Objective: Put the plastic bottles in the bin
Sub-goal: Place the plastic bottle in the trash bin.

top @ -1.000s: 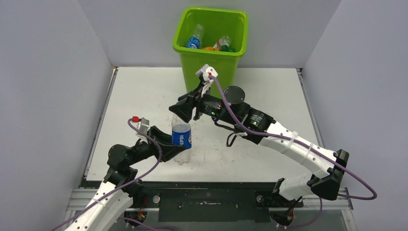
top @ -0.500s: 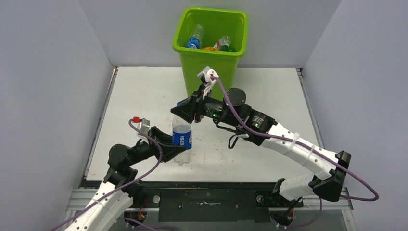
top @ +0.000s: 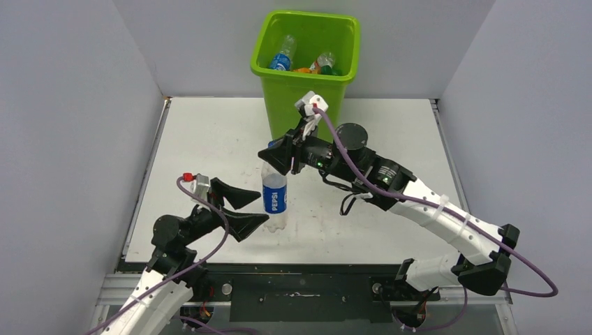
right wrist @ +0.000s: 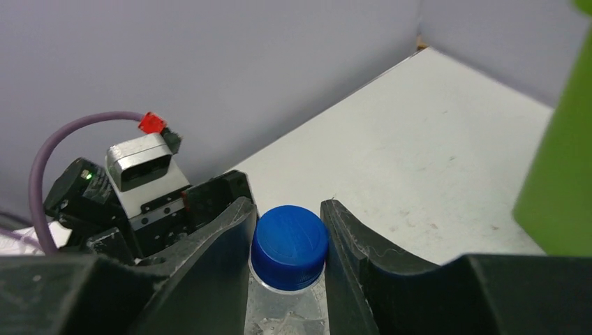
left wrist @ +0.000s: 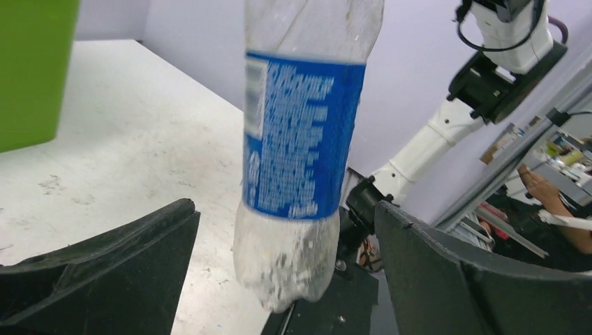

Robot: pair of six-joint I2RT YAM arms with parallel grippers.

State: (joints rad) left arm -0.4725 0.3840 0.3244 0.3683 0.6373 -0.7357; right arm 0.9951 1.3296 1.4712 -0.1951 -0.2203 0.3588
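Observation:
A clear plastic bottle (top: 274, 199) with a blue Pepsi label and a blue cap (right wrist: 290, 244) hangs upright near the table's middle. My right gripper (top: 280, 159) is shut on its cap from the right, one finger on each side (right wrist: 288, 237). My left gripper (top: 260, 207) stands wide open just left of the bottle, its fingers apart from the bottle's lower body (left wrist: 300, 132) on both sides. The lime-green bin (top: 307, 91) stands at the back of the table, behind the right gripper. Inside it lie other bottles (top: 283, 54), clear and orange.
The bin's green wall fills the upper left of the left wrist view (left wrist: 28, 70) and the right edge of the right wrist view (right wrist: 558, 181). Grey walls enclose the white table (top: 209, 132) on three sides. The right arm (top: 419, 202) stretches across the table's right half.
My left gripper has let go of the bottle and opened wide. The right gripper has closed on the cap and shifted the bottle slightly right.

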